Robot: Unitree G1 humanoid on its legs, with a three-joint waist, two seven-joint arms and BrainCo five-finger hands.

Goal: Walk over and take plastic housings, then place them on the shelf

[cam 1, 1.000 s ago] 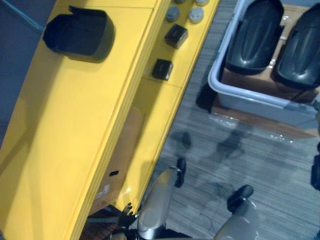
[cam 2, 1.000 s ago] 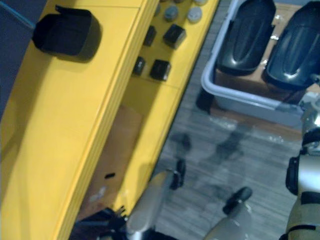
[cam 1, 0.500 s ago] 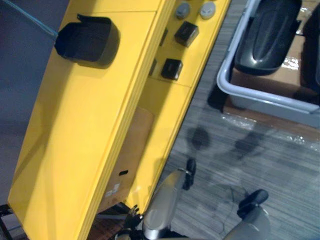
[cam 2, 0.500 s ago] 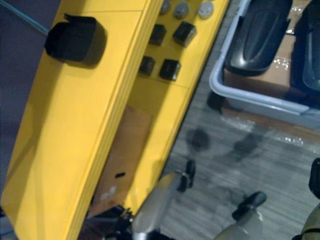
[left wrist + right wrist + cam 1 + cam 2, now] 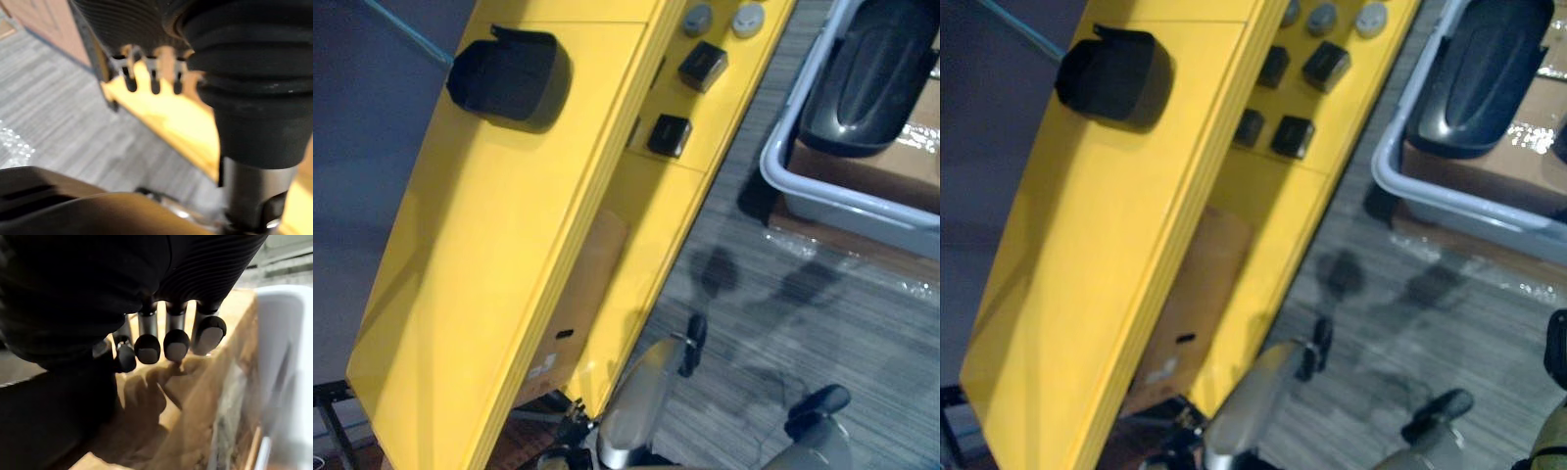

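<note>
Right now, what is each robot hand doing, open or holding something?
Left robot hand: open, fingers relaxed, holding nothing.
Right robot hand: closed, holding a black object.

A grey striped carpet floor (image 5: pixel 842 333) fills the 3-to-6 o'clock side. A long yellow shelf (image 5: pixel 509 245) runs slantwise from 7 o'clock up to 1 o'clock — its top tier overhangs a lower one, with a brown board (image 5: pixel 592 274) showing between them. A dark blue-grey wall (image 5: pixel 362 147) stands at 9 to 11 o'clock.
</note>
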